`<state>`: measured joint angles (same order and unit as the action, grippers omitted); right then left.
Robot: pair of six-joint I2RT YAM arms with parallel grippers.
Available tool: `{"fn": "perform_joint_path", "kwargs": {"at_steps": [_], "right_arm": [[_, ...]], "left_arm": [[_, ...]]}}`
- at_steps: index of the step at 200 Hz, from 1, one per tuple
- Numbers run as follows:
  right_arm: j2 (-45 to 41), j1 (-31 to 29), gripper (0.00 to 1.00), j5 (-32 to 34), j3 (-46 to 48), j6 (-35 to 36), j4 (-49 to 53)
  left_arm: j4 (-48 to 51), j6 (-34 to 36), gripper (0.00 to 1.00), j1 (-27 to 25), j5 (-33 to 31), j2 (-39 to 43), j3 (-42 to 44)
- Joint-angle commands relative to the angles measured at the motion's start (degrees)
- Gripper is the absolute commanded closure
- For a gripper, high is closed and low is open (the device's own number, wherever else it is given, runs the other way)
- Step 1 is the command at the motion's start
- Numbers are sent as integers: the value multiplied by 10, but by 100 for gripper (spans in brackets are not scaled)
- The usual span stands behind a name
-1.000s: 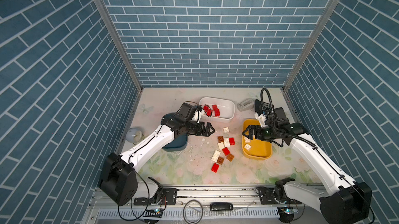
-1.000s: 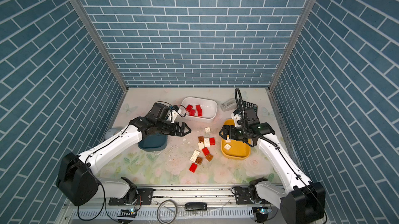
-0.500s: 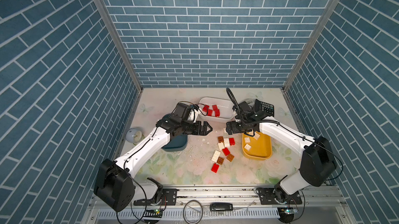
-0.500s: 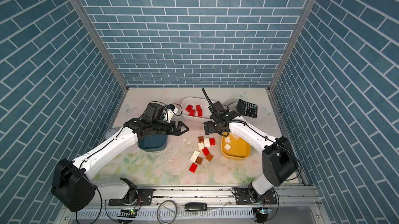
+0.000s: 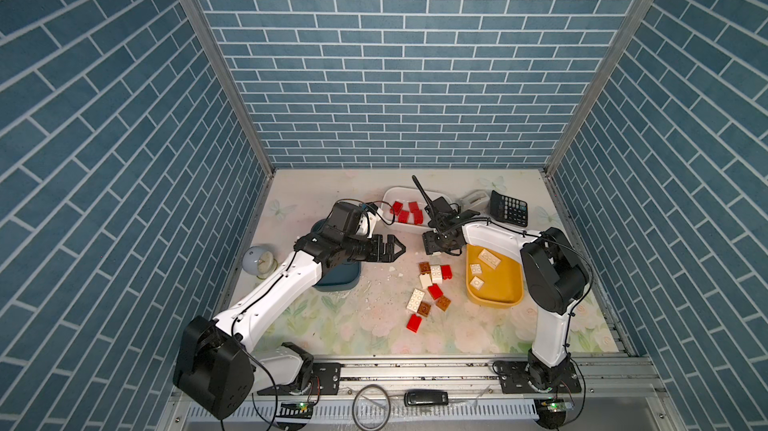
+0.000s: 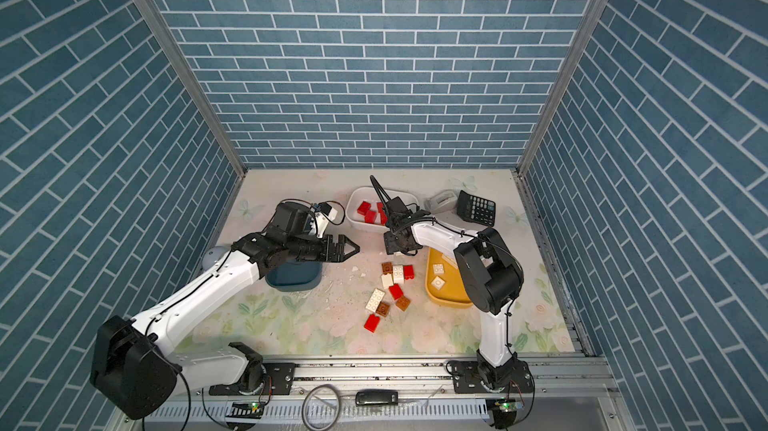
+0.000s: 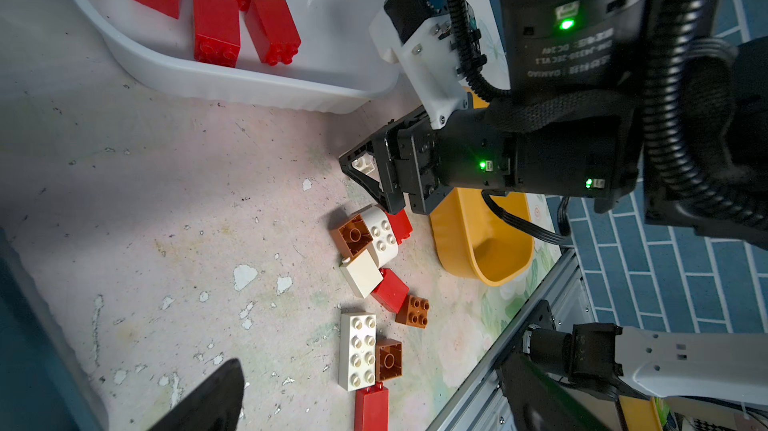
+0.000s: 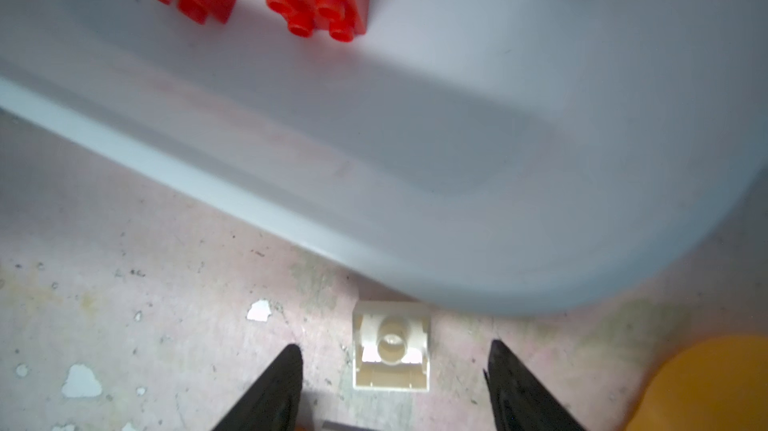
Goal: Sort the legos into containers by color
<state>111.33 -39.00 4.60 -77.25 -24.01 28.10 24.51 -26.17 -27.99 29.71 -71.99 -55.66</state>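
Right hand [image 8: 395, 343] released astride cream brick [image 8: 390, 366], white tub [image 8: 291, 200] just beside, left hand [image 5: 397, 248] released

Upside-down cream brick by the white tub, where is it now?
In the right wrist view, the small cream plastic brick lies studs-down on the table between the open fingers of the right pincer, just outside the white plastic tub.

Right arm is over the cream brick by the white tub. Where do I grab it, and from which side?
Take the cream brick by the two flat side walls facing the fingers of the right end effector, coming straight down. It lies hollow side up, square to the open jaws, and the wall of the white tub crowds its far edge, likely blocking the other pair.
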Motion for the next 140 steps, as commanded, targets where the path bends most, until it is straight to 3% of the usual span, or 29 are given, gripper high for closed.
{"fn": "perform_joint_path", "kwargs": {"at_steps": [1,17,88,140], "right_arm": [[20,-3,39,8,-18,-5,-10],[27,-4,58,20,-25,-7,-3],[47,-9,57,15,-24,-11,8],[42,-9,73,18,-17,-10,18]], "left_arm": [[-7,-1,0,5,3,11,10],[-1,1,0,6,-4,12,11],[-5,-4,0,6,-4,19,26],[-8,-5,0,6,-4,21,31]]}}
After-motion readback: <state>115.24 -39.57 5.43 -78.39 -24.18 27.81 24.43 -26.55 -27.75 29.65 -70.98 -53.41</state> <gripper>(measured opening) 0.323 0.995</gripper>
